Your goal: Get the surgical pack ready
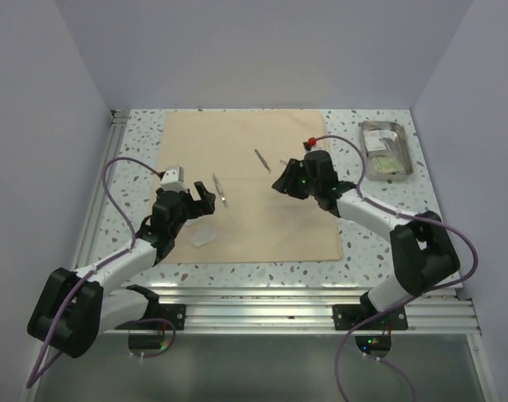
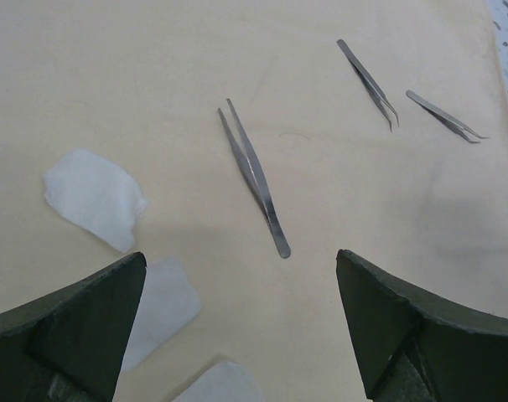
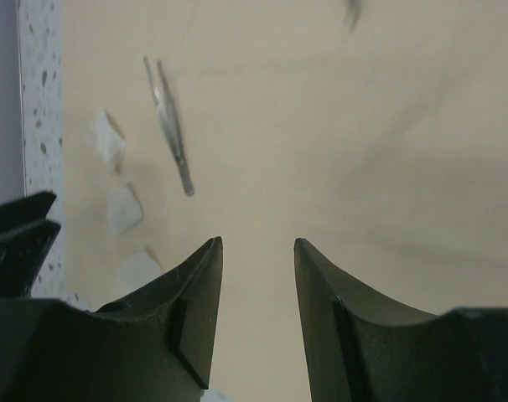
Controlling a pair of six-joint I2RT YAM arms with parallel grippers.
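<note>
**Status: nothing held**

Large tan square cloth [image 1: 254, 188] lies flat on the speckled table [image 1: 141, 134]. Long steel tweezers [image 2: 254, 176] lie on it, left of centre, long axis near-to-far, tips pointing far and joined end toward the left gripper [image 2: 240, 258], whose jaws are wide. Right gripper [image 3: 258, 243]: narrow gap, empty.

The overhead view is bright and evenly lit from above. The tan cloth [image 1: 250, 184] and speckled tabletop [image 1: 262, 273] carry only faint, soft shadows under the arms. The steel tray [image 1: 386, 151] at upper right has a dull sheen, with no hard glare. The left wrist view is sharp, its central tweezers [image 2: 254, 176] crisp, with soft shade along the lower edge between the dark fingers [image 2: 69, 335]. The right wrist view is soft: the tweezers [image 3: 172, 126] at upper left look smeared, and a thin instrument [image 3: 352, 12] at the top edge is only a blur.
</note>
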